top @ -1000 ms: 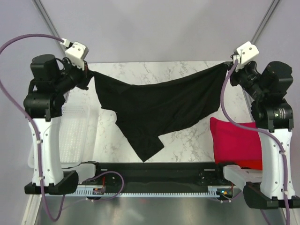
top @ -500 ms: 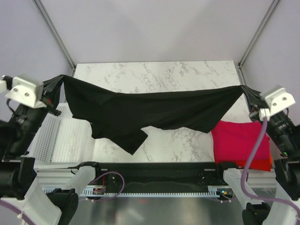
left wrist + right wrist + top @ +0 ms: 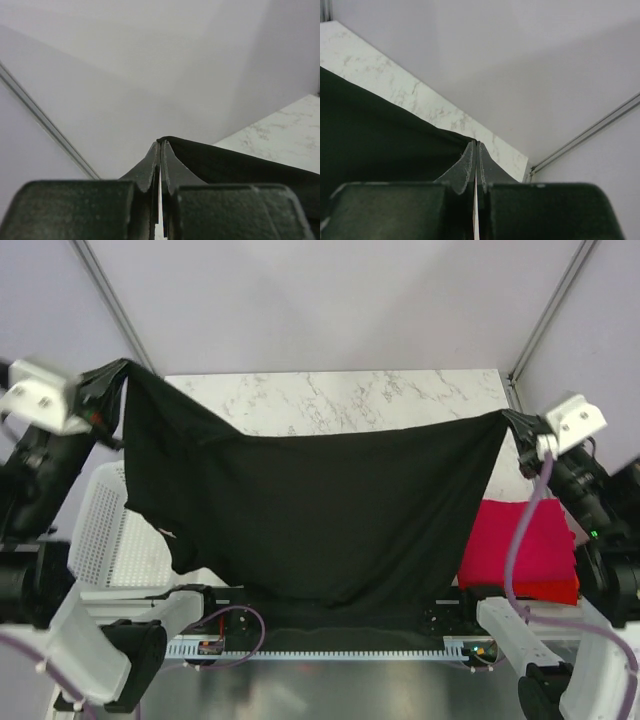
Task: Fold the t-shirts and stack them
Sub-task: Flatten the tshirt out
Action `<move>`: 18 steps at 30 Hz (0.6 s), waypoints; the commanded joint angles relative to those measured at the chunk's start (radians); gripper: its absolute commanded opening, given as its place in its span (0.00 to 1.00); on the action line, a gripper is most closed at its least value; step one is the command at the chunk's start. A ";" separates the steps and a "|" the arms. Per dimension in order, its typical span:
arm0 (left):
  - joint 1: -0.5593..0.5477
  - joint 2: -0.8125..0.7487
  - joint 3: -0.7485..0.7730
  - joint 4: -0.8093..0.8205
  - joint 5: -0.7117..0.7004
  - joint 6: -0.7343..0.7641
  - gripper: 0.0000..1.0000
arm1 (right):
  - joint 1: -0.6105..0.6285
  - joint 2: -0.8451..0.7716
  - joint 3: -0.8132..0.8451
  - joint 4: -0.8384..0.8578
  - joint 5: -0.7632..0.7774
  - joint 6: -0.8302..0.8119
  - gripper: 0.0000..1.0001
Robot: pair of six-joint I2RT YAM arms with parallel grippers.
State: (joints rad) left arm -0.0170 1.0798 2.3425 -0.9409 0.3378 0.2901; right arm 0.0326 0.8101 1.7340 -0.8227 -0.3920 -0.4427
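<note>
I hold the black t-shirt (image 3: 320,510) in the air by two of its upper corners. It hangs as one broad sheet across the middle of the top view, sagging a little along its top edge. Its lower hem reaches down to the dark rail at the bottom centre of the frame.

My left gripper (image 3: 113,377), at the upper left, has its jaws pressed together on a pinch of the black cloth, and the left wrist view shows the fabric running off from the tips (image 3: 160,144). My right gripper (image 3: 510,421), at the right edge, pinches the opposite corner the same way (image 3: 476,145).

I judge this to be the spreading step: the shirt is opened out but not yet laid down, and no fold has been made. The next move calls for lowering both corners together, keeping the cloth taut, so that it lands flat on the marble table (image 3: 350,400) without bunching.

A folded magenta-red t-shirt (image 3: 525,545) lies at the lower right, with an orange-red t-shirt (image 3: 572,593) just showing beneath it. The hanging cloth overlaps their left edge in this view. The white mesh basket (image 3: 95,530) sits at the lower left, partly behind the shirt's left side. Both crowd the landing space, so the hem could drape over either one.
</note>
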 commanded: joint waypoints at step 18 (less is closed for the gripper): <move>-0.028 0.745 -0.464 0.264 0.158 0.032 0.02 | 0.001 0.662 -0.533 0.557 0.037 -0.061 0.00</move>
State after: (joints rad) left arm -0.0341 1.7508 1.7798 -0.7544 0.4770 0.3199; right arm 0.0330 1.3277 1.1515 -0.4435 -0.3904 -0.4965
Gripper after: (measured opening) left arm 0.027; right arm 0.007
